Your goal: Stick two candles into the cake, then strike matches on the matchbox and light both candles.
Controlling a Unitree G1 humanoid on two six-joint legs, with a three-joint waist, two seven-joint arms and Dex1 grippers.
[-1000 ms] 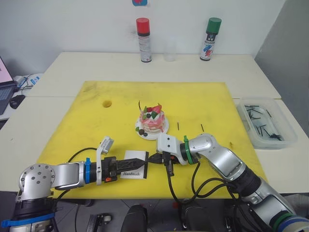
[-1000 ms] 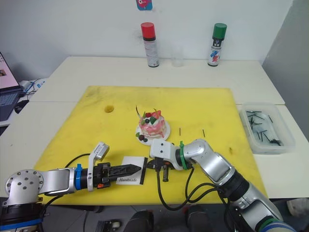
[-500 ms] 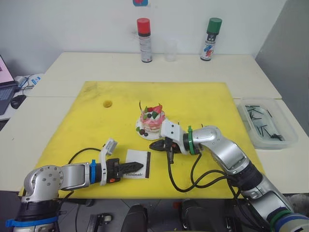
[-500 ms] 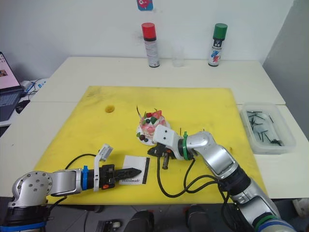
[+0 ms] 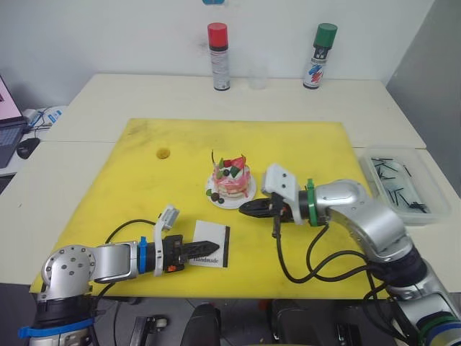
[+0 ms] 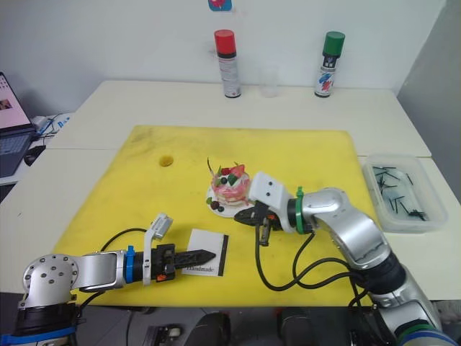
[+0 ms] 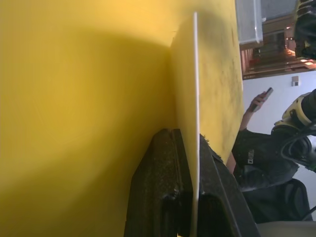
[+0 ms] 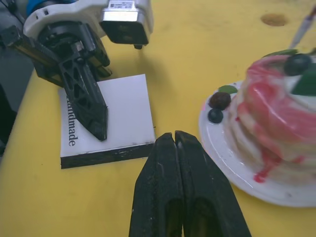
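The left tool [image 6: 204, 255], coming from the left, pinches the matchbox [image 6: 206, 252], which lies flat on the yellow mat [image 6: 130, 187] over the surface; its grip, though it reaches well across, risks the box pivoting or slipping under a striking stroke. The right tool [image 5: 245, 208], fingers pressed together with no match discernible between them, hovers just beside the cake [image 5: 231, 182], where a sideways drift could strike its plate. Legible writing: "Handmade" on the matchbox.

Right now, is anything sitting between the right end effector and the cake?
Nothing visible. The right end effector, fingers closed, points past the cake's near side over bare yellow mat; the matchbox lies off to the side.
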